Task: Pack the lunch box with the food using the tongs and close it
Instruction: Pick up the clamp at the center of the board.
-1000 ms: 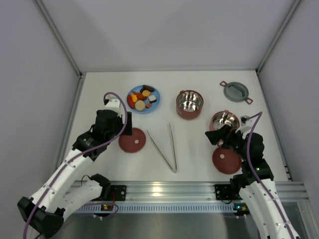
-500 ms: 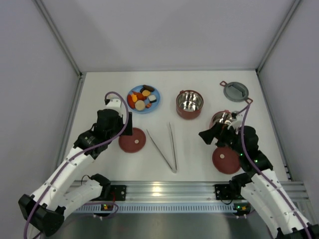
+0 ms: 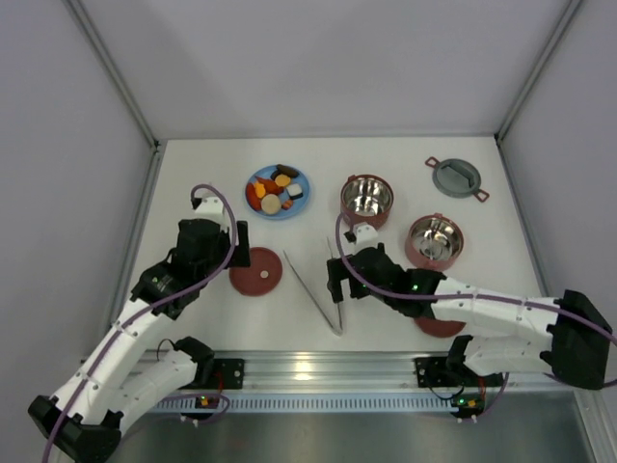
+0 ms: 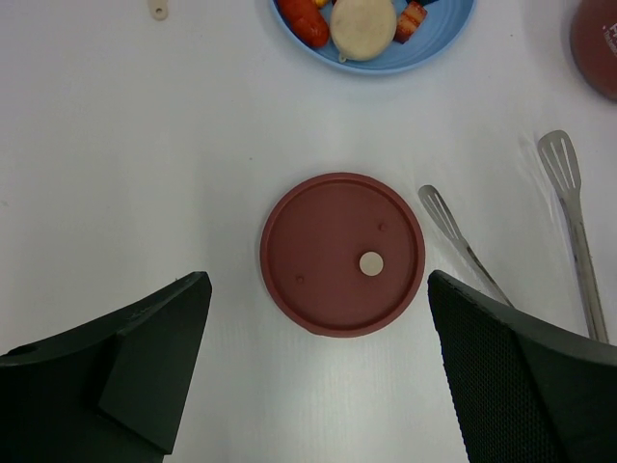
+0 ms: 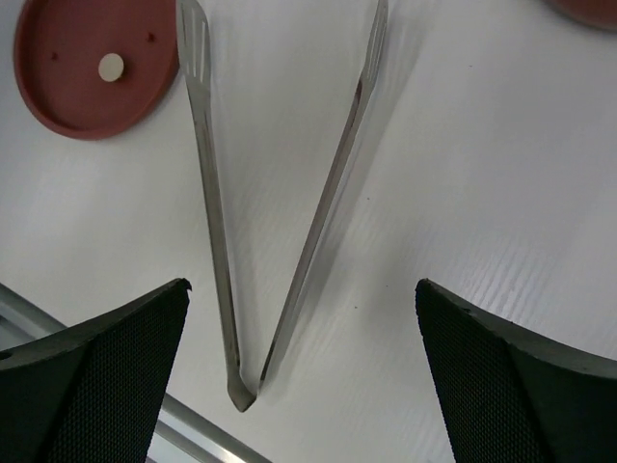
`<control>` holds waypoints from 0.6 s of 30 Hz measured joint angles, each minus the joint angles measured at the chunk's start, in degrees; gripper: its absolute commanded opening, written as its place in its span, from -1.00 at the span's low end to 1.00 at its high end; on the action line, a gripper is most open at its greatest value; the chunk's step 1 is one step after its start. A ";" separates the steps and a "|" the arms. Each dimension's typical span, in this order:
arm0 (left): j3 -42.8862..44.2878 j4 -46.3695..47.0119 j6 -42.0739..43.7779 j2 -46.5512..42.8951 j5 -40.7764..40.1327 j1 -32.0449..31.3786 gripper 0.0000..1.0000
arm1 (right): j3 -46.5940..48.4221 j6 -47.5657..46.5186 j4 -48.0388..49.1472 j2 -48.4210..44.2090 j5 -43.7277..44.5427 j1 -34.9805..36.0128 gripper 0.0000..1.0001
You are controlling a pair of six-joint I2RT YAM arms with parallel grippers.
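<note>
- Tongs [image 3: 308,288] flat on the white surface [image 3: 386,159], spread in a thin V, joined end nearest the arm bases.
- Right jaws wide open, released, just above the tongs, one black finger [image 5: 96,367] out on each side of the V.
- Left jaws wide open too, released, left of the tongs, hanging over a flat dark-red lid [image 3: 255,271].
- That lid just beside the left leg of the tongs, not touching it.
- Light-blue plate [image 4: 439,43] behind the tongs and a bit left, with all the food [image 3: 276,191] on it: orange, brown, cream and black bits.
- Two dark-red lunch box bowls, shiny inside: near bowl [image 3: 367,201] right behind the tongs, far bowl [image 3: 434,239] off to the right of the tongs.
- Second lid [image 3: 439,328] right of the tongs, partly hidden under the right arm [image 3: 482,309].
- Grey cover [image 3: 455,177] with two ears, behind and far right of the tongs, well apart.
</note>
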 measured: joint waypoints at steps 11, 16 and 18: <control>-1.09 -0.11 -0.22 -2.21 0.02 0.00 0.98 | 3.72 -1.44 2.34 13.22 5.57 3.63 0.99; -1.33 -0.11 -0.22 -2.21 0.02 -0.02 0.98 | 5.40 -1.86 3.13 18.80 5.60 6.05 0.99; -1.40 -0.11 -0.22 -2.21 0.04 -0.02 0.98 | 6.47 -1.86 3.39 20.96 5.66 7.08 0.99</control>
